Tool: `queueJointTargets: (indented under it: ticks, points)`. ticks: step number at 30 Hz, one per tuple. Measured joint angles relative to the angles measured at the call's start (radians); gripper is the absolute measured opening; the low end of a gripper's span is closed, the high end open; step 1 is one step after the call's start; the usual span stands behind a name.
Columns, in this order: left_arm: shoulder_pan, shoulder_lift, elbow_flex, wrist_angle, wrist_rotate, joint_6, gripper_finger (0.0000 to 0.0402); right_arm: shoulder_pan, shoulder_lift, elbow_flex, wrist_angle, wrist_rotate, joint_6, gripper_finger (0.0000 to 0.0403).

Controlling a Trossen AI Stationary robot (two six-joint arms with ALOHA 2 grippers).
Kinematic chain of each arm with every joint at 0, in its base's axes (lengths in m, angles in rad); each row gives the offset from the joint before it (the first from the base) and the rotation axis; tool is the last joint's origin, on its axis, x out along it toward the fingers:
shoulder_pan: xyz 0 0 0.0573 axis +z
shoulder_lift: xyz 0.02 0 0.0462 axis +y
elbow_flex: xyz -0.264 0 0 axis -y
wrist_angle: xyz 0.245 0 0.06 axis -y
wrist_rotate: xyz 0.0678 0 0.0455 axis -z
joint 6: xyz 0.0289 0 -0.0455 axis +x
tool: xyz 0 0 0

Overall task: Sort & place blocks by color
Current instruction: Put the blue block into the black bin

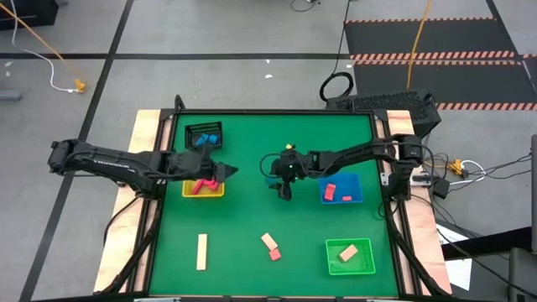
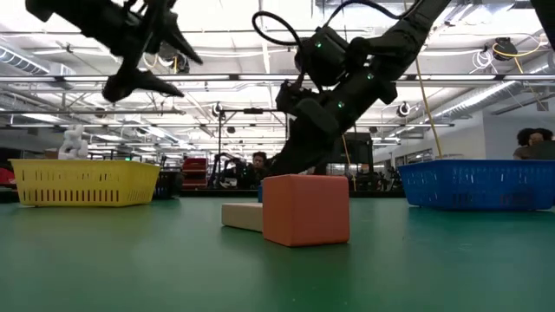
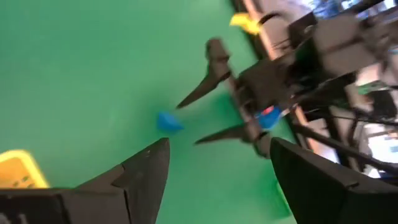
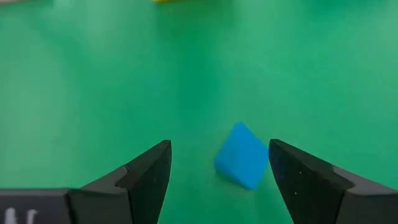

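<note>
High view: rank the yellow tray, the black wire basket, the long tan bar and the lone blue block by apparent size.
1. Yellow tray, though the left arm hides part of it.
2. Black wire basket, close behind it.
3. Long tan bar.
4. Lone blue block, barely visible.

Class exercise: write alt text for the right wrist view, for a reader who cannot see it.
A small blue block lies on the green table, just ahead of the right gripper, whose dark jaws are open with nothing between them.

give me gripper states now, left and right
left gripper: open, empty, over the yellow tray.
right gripper: open, empty, poised over a blue block on the green mat.
</note>
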Motion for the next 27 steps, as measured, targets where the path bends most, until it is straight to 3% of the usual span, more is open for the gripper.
queueJointTargets:
  ticks: [3, 8, 14, 21, 27]
  points:
    - [0.000, -0.006, 0.000, 0.084, -0.022, 0.026, 0.0274, 0.015, -0.003, 0.000, 0.009, 0.020, -0.003, 0.0258]
    - [0.000, -0.008, 0.000, 0.122, -0.050, 0.040, 0.0273, 0.038, 0.005, 0.000, 0.040, 0.176, 0.000, 0.0258]
    - [0.000, -0.007, -0.001, 0.118, -0.075, 0.039, 0.0273, 0.075, 0.096, 0.001, 0.161, 0.216, 0.151, 0.0258]
    - [0.000, -0.010, -0.001, 0.119, -0.079, 0.041, 0.0274, 0.124, 0.145, 0.000, 0.166, 0.404, 0.014, 0.0258]
    - [0.005, -0.010, -0.001, 0.118, -0.079, 0.041, 0.0274, 0.127, 0.146, 0.000, 0.155, 0.419, 0.029, 0.0221]
